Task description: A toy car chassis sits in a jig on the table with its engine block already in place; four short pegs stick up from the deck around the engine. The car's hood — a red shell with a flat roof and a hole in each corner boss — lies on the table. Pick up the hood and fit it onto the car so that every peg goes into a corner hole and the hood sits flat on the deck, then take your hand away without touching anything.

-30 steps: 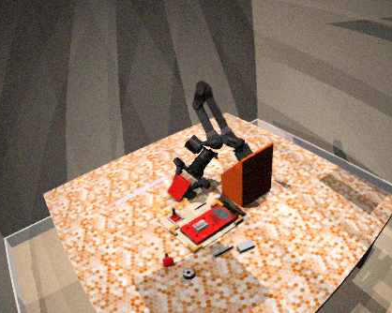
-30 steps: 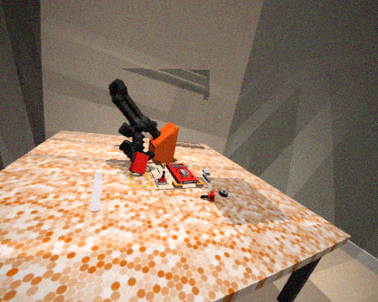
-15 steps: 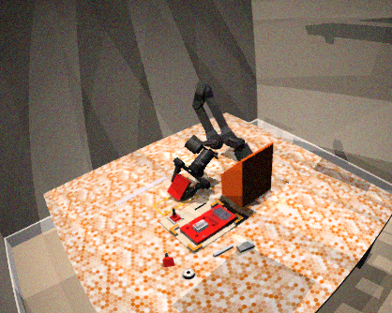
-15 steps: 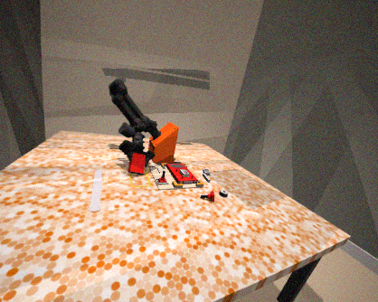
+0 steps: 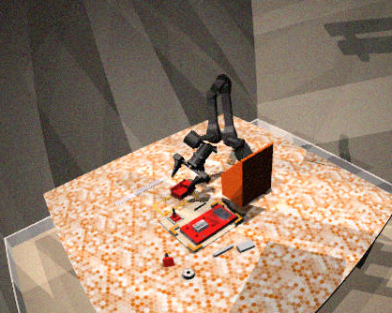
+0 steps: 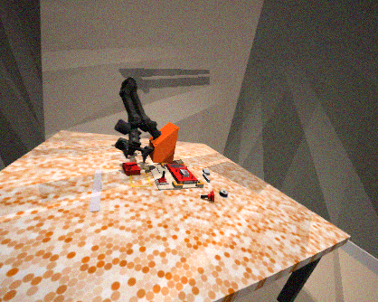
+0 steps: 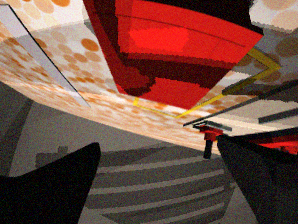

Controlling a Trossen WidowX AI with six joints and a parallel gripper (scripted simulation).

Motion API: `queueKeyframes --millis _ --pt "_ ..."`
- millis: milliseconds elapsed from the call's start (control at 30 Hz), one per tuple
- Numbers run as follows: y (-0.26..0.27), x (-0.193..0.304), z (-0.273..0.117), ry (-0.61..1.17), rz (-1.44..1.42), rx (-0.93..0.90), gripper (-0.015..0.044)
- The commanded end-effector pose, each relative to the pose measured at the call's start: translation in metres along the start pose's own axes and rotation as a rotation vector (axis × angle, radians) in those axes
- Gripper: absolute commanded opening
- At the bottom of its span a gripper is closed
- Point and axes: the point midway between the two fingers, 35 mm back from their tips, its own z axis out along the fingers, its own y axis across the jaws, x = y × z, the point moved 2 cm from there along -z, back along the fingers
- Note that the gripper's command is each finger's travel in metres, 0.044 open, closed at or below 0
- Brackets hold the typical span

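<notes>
The red hood (image 5: 181, 188) (image 6: 131, 168) (image 7: 165, 40) lies on the table at the arm-side end of the yellow outline, off the car. Which face is up is hard to tell. My gripper (image 5: 183, 183) (image 6: 137, 159) (image 7: 160, 145) is open and empty, close above the hood, its fingers spread wide. In the wrist view the hood is at the top, beyond the fingertips. The red chassis (image 5: 218, 225) (image 6: 190, 177) sits in the jig with the grey engine block (image 5: 200, 225) (image 6: 184, 173) on its deck. The pegs are too small to make out clearly.
A tall orange block (image 5: 232, 181) (image 6: 164, 147) stands beside the jig near the arm. A red piece with a black post (image 5: 175, 216) (image 6: 162, 180) (image 7: 212, 134) stands beside the chassis. Another red piece (image 5: 168, 261), a wheel (image 5: 188, 273), grey bars and a pale strip (image 5: 140, 192) (image 6: 96, 192) lie around.
</notes>
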Motion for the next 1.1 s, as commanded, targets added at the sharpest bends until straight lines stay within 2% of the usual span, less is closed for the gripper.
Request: queueKeyframes --millis 0,800,1067 --pt "0.008 0.002 -0.006 0.006 0.037 -0.001 0.0440" --pt "0.011 0.021 -0.077 0.009 0.312 0.038 0.0440" --pt "0.011 0.017 -0.069 0.003 0.285 0.040 0.0440"
